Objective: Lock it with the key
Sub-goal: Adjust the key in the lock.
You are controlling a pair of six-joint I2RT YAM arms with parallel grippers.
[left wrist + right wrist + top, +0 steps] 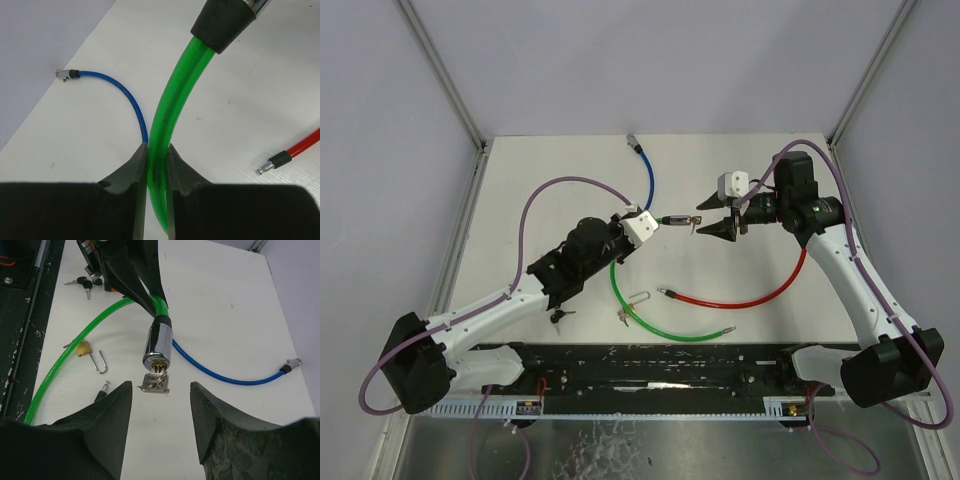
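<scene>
A green cable lock (650, 325) ends in a chrome cylinder (678, 219) with a key (698, 222) stuck in its face. My left gripper (650, 221) is shut on the green cable (170, 100) just behind the cylinder's black collar (220, 20) and holds it off the table. My right gripper (720, 228) is open, and its fingertips are level with the key. In the right wrist view the key (155, 383) hangs from the cylinder (158, 342) between the open fingers (120, 405), and neither finger touches it.
A blue cable (648, 180) lies behind the lock. A red cable (750, 297) lies at the front right. A small brass padlock (632, 302) with an open shackle and a spare key bunch (560, 316) lie near the front. A black rail (670, 365) runs along the near edge.
</scene>
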